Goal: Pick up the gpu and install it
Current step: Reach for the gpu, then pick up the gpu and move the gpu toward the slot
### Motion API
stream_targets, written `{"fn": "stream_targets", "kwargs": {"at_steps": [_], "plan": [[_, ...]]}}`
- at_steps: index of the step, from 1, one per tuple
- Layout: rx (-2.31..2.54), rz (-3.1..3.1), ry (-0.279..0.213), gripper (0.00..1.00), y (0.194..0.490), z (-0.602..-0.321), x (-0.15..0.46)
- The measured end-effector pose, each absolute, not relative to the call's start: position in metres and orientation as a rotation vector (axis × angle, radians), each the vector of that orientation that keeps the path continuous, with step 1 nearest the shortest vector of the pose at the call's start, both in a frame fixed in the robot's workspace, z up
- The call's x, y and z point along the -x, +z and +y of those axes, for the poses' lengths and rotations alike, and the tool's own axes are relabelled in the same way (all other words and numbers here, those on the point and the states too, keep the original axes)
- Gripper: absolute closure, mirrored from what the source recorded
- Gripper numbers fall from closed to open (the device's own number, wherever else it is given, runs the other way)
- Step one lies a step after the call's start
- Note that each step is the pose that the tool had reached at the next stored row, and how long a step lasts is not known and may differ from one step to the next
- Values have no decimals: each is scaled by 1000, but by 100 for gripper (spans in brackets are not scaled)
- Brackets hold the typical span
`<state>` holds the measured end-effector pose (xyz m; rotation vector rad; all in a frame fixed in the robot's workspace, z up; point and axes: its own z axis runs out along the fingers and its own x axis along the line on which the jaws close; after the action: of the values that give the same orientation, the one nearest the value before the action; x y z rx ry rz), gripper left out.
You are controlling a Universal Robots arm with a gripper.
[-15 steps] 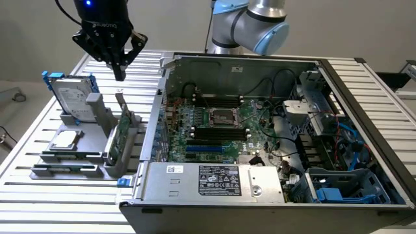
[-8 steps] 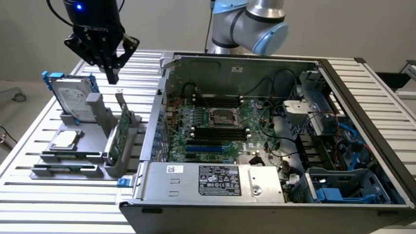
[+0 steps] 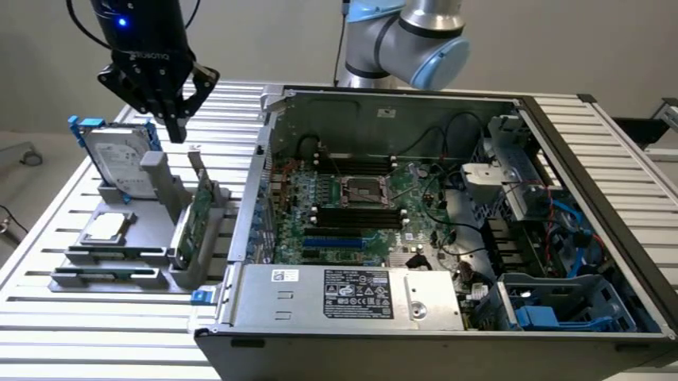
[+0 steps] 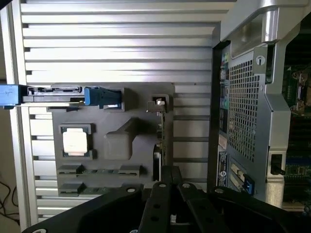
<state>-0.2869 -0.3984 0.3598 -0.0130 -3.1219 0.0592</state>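
End effector closed, empty, hovering above gpu, which stands edge-up in grey holder. Best to centre over the thin top edge; fingers need opening first.

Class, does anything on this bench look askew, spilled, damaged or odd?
Nothing stands out. The graphics card stands upright in the grey holder, the hard drive and chip sit in their own slots, and the open computer case looks undamaged.
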Motion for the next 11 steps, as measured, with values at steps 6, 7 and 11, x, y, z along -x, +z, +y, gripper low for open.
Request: {"fn": "stream_targets", "kwargs": {"at_steps": [6, 7, 11], "plan": [[13, -3122, 59, 89, 360, -398, 287], [13, -3122, 59, 89, 360, -398, 287], [13, -3122, 59, 89, 360, -398, 287]]}}
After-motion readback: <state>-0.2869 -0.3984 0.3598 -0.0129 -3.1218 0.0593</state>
